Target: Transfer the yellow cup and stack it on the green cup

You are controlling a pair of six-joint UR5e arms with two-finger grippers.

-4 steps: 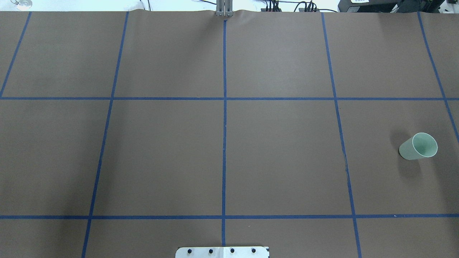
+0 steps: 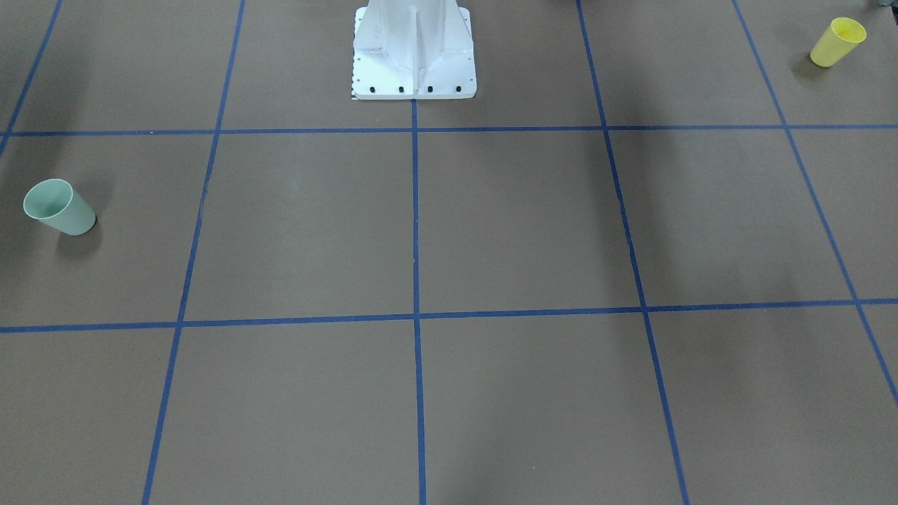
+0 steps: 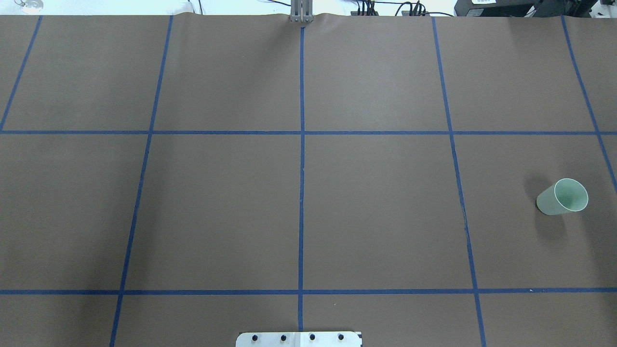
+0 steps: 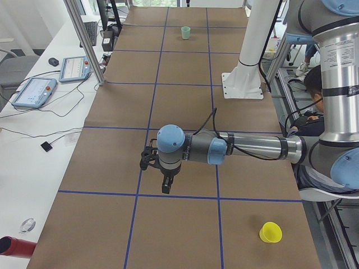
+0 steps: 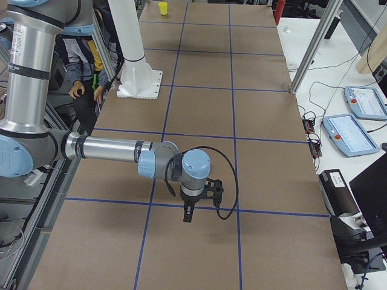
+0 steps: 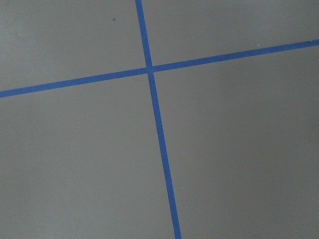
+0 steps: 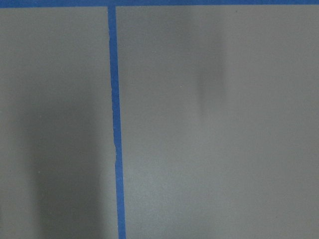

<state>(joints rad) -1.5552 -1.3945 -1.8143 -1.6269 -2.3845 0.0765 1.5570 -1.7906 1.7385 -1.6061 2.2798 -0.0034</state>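
The yellow cup (image 2: 837, 42) stands upright near the table corner on my left side; it also shows in the exterior left view (image 4: 271, 232) and far off in the exterior right view (image 5: 162, 8). It is outside the overhead view. The green cup (image 3: 562, 196) stands upright on my right side, and shows in the front-facing view (image 2: 59, 207) and the exterior left view (image 4: 185, 32). My left gripper (image 4: 166, 189) hangs above the mat, far from the yellow cup. My right gripper (image 5: 187, 216) hangs above the mat. Both are open. Both wrist views show only mat and tape.
A brown mat with a blue tape grid (image 3: 301, 193) covers the table. The white robot pedestal (image 2: 414, 56) stands at the table's middle edge. Tablets (image 4: 33, 91) and cables lie on a side bench. A person (image 5: 84, 54) sits by the robot base.
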